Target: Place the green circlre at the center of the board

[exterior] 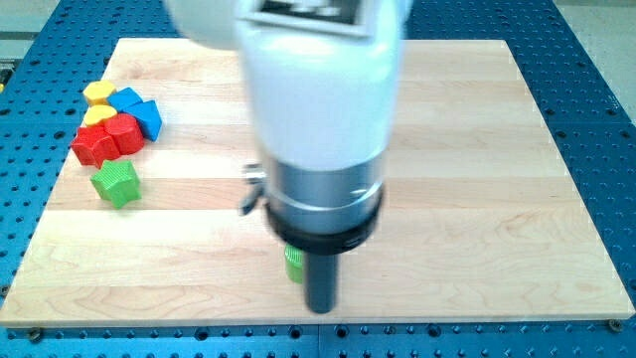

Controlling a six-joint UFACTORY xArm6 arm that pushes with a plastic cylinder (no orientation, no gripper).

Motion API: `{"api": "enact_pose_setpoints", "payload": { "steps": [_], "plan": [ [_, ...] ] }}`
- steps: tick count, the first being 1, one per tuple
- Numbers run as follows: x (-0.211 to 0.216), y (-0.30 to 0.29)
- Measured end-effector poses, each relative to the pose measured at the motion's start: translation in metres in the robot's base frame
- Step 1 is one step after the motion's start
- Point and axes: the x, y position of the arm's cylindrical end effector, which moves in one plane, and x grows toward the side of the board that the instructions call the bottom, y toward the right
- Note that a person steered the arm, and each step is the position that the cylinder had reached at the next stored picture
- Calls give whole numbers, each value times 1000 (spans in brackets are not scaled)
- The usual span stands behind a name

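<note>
My tip (320, 306), a bare rod with no claw to clench or release, sits touching the green circle's (294, 263) right side near the bench's (477, 149) bottom edge. Risk: an off-centre push lets it slip sideways, or off the edge.

A cluster of blocks (114, 119) lies near the board's (497, 179) left edge, toward the view's top. Near the bottom edge, around mid-board, my tip (321, 306) sits just right of a cylinder (294, 264), perhaps touching it.
</note>
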Motion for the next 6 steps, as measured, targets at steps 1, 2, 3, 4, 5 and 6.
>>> {"api": "enact_pose_setpoints", "payload": {
  "steps": [1, 2, 3, 4, 5, 6],
  "plan": [
    [-36, 26],
    [-72, -5],
    [-77, -42],
    [-69, -66],
    [-57, -58],
    [-51, -52]
  ]
}}
